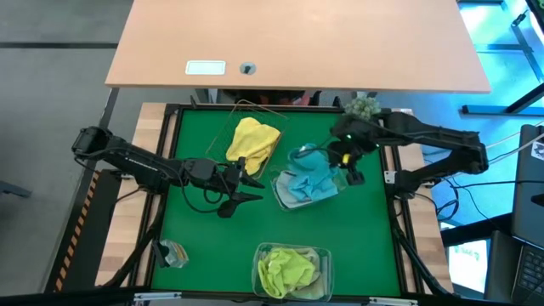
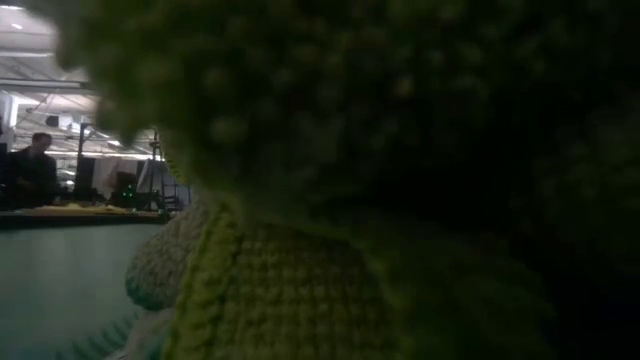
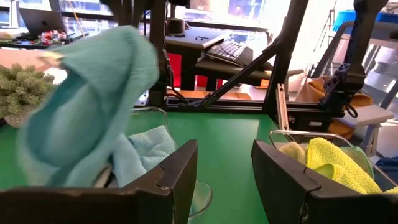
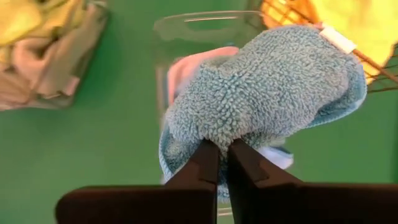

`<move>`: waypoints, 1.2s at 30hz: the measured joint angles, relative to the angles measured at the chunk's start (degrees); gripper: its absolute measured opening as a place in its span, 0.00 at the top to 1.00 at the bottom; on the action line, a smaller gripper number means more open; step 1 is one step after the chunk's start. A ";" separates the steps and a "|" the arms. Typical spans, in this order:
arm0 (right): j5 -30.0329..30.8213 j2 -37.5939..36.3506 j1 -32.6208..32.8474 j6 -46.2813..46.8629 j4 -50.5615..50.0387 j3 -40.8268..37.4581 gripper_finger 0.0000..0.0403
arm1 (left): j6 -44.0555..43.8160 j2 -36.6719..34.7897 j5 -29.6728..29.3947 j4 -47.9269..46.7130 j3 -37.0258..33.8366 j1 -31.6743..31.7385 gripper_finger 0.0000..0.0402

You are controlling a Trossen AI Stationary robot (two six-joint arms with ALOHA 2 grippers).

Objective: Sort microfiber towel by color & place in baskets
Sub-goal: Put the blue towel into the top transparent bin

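A teal microfiber towel (image 4: 273, 87) hangs bunched from my right gripper (image 4: 224, 148), which is shut on it over a clear tub (image 1: 285, 200) holding light blue towels (image 3: 149, 146). The same teal towel (image 3: 87, 106) shows large in the left wrist view. My left gripper (image 3: 224, 158) is open and touches nothing, high over the green mat left of that tub (image 1: 242, 183). A yellow towel (image 1: 253, 140) lies in the wire basket (image 4: 373, 68). Lime green towels (image 1: 289, 268) fill a second clear tub (image 1: 325, 255) at the near edge. My right gripper pinches the teal towel between its two fingers at a bunched fold on its edge (image 4: 214, 134), coming from above and pointing down. Several layers seem gathered there. The towel is lifted and hangs slack below the fingers over the clear tub; whether its lower end touches the cloths inside, I cannot tell.
A grey-green fuzzy plant (image 1: 364, 106) stands at the mat's far right corner. A small object (image 1: 170, 252) lies near the left near corner. A green towel (image 2: 350, 180) close to the lens blocks most of the low view. Bare green mat (image 1: 204, 229) lies near my left arm.
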 joint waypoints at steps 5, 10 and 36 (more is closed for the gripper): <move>0.00 -1.83 4.68 3.96 -1.42 0.00 0.97 | 0.00 0.00 0.00 0.00 0.00 0.01 0.63; -0.01 -2.76 8.87 7.84 -2.66 0.00 0.97 | 0.00 0.00 0.00 0.00 0.00 0.01 0.63; 14.16 0.75 13.24 3.60 17.30 -13.14 0.97 | 0.00 0.00 0.01 0.19 0.00 0.01 0.63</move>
